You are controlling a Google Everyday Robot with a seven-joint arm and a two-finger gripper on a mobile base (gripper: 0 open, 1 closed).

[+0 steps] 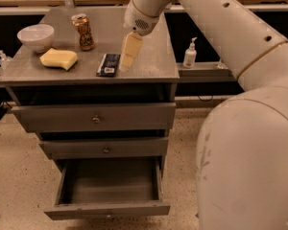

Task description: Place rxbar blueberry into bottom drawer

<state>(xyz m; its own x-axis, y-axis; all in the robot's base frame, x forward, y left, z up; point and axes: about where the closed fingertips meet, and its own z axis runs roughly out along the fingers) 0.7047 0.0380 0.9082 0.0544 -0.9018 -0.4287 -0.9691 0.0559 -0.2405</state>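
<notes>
The rxbar blueberry (108, 64) is a dark flat bar with a white patch at its near end. It lies on the grey cabinet top (153, 66) near the front edge. My gripper (126, 63) hangs from the white arm just right of the bar, with its cream fingers (129, 49) pointing down close to the top. The bottom drawer (108, 186) is pulled open and looks empty inside.
A yellow sponge (59, 59), a white bowl (35, 36) and a brown can (83, 31) stand on the cabinet top to the left. The two upper drawers (96, 120) are shut. My arm's large white body (249, 157) fills the right side. A pump bottle (189, 54) stands behind.
</notes>
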